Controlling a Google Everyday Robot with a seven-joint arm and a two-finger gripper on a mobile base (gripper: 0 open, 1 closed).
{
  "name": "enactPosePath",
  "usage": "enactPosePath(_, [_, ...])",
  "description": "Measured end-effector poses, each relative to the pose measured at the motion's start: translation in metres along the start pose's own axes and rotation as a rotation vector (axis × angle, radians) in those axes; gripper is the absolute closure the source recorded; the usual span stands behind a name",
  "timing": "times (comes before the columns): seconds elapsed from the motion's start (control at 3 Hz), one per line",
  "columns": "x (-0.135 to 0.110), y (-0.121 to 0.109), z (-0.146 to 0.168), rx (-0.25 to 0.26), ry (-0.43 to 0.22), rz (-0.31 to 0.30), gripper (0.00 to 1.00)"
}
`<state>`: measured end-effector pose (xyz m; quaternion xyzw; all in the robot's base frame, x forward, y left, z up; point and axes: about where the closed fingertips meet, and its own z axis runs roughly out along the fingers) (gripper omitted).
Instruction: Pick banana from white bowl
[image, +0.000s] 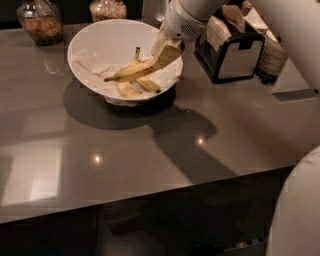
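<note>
1. We see the robot's two-finger gripper (167, 50) over the right side of the wide, glossy white bowl (95, 35), clamped on one end of the long, slender yellow banana (132, 72).
2. The banana hangs tilted inside the bowl's rim, above shorter yellow bananas (131, 90) on crumpled white paper (92, 65).
3. The bowl sits on a grey countertop (150, 165).

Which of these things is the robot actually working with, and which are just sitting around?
Part of the job:
- end effector, over the bowl's right side, closed on one end of the banana
- bowl

Just lying about:
- shorter bananas left in the bowl
- jars at the back
- napkin holder on the right
</note>
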<state>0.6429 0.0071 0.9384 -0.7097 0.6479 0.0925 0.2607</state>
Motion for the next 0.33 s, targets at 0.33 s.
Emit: enactPosePath(0.33, [0.0028,0.0219,-0.0429,0.028,-0.071,-0.003,1.00])
